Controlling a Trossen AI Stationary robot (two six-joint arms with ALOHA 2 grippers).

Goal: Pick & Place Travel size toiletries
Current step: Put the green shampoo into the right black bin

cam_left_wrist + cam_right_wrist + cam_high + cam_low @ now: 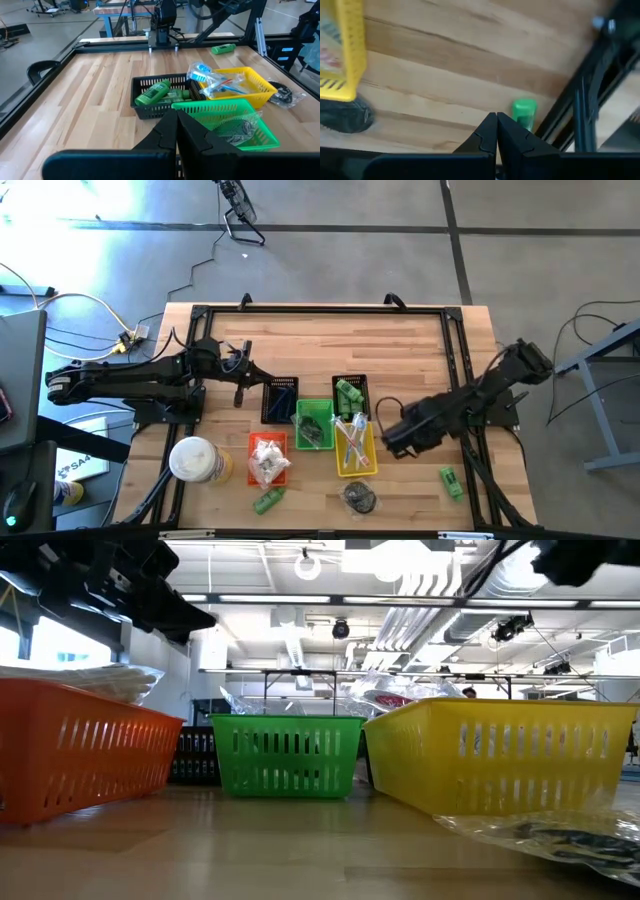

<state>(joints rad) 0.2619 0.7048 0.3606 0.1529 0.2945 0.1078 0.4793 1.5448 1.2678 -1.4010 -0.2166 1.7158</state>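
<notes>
light wooden butcher-block table (pixel 330 340) with a black metal frame sits on a grey concrete floor (pixel 400 240), and the low view shows an industrial ceiling with strip lights (pixel 300 597). both the left gripper (pixel 176 122) and right gripper (pixel 496 125) are pinched fully closed, holding nothing.

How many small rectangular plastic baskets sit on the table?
5: orange basket, green basket, yellow basket, and two black baskets, one behind the orange, one behind the yellow. None seems hidden.

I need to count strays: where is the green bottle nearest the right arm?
In the high view, the green bottle lies on the bare table near its front right corner, right of the yellow basket, below the right gripper.
</notes>
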